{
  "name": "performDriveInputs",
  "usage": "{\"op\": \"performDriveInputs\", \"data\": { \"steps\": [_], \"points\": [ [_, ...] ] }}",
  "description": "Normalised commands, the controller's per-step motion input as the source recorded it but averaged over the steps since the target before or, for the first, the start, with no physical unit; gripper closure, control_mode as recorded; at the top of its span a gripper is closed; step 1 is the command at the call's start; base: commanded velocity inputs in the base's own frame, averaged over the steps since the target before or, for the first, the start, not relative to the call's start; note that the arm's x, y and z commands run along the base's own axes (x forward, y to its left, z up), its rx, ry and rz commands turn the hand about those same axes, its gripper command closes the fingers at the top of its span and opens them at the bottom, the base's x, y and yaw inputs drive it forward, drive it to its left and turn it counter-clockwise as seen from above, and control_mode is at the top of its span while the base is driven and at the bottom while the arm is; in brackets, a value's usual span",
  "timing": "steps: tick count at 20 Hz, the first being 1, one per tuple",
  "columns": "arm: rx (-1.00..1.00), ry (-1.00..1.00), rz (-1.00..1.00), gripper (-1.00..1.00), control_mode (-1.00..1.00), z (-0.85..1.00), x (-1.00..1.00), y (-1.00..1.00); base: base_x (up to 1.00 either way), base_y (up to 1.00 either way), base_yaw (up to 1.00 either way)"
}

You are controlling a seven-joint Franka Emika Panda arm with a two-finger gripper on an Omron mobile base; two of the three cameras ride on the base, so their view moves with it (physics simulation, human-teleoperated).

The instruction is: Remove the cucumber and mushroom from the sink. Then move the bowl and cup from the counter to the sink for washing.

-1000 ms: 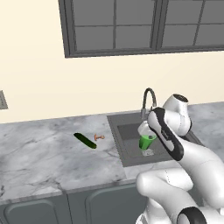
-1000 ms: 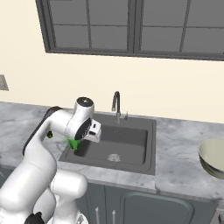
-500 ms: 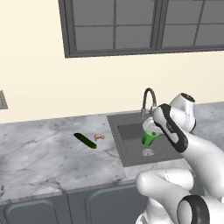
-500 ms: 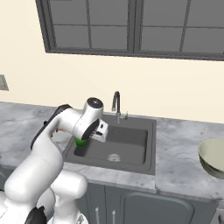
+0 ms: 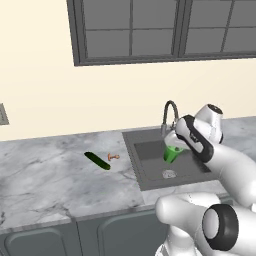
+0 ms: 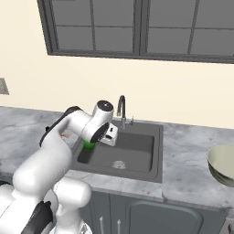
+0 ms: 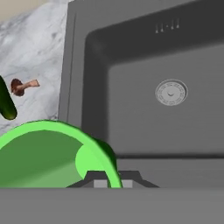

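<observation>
Room: a cream wall with a dark-framed window [image 5: 165,30] is rising behind everything.
Counter [image 5: 45,180]: grey-white marble is running over dark cabinet doors.
Sink [image 5: 150,177]: dark basin is sitting recessed, faucet [image 5: 169,116] at its back; the hand view is showing its drain [image 7: 171,92].
Bowl [image 6: 222,164]: sitting on the counter right of the sink, in the right base view.
Cucumber [image 5: 97,160]: lying on the counter left of the sink.
Cup [image 5: 172,153]: hanging over the sink, tilted.
Gripper [image 5: 175,148]: clenched, grasping the cup's rim.
Mushroom [image 5: 113,157]: lying just beside the cucumber.
</observation>
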Motion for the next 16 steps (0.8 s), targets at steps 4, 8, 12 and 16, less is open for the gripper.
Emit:
{"op": "performDriveInputs", "data": {
  "steps": [4,8,12,16],
  "points": [
    [0.0,0.0,-0.04,1.0,-1.0,-0.08,0.19,-0.12,0.0,0.0,0.0],
    [-0.03,0.0,-0.1,1.0,-1.0,-0.14,0.11,-0.05,0.0,0.0,0.0],
    [-0.05,0.0,-0.15,1.0,-1.0,-0.16,0.12,-0.01,0.0,0.0,0.0],
    [-0.03,0.0,-0.14,1.0,-1.0,-0.14,0.18,-0.08,0.0,0.0,0.0]
  ]
}}
